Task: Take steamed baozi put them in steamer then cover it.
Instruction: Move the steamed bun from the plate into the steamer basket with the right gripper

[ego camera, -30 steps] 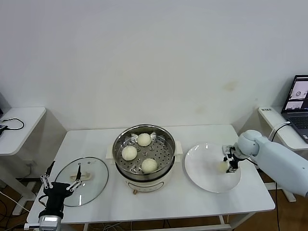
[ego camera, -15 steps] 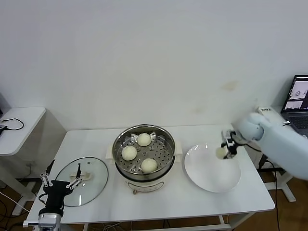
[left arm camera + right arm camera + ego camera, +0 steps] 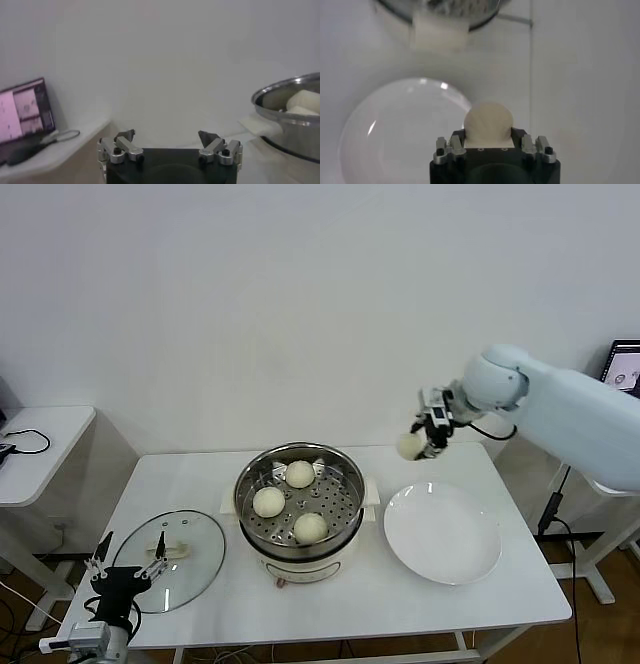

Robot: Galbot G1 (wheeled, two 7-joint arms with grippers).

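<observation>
The steel steamer (image 3: pixel 252 474) on its cream pot base stands mid-table with three cream-white baozi (image 3: pixel 300 474) on its perforated floor. My right gripper (image 3: pixel 422 441) is shut on the fourth baozi (image 3: pixel 410 446) and holds it in the air above the far edge of the white plate (image 3: pixel 442 534), to the right of the steamer. The right wrist view shows this baozi (image 3: pixel 488 125) between the jaws. The glass cover (image 3: pixel 170 560) with its cream handle lies flat on the table's left. My left gripper (image 3: pixel 126 574) is open and empty, high above the table by the cover's near left edge.
The white plate is bare at the table's right. A side table with a cable (image 3: pixel 28 442) stands at the far left. A laptop (image 3: pixel 622 366) sits at the far right. The steamer's rim (image 3: pixel 287 95) shows in the left wrist view.
My right gripper has lifted the baozi off the plate and carried it up and left towards the steamer. The left gripper has sunk slightly lower.
</observation>
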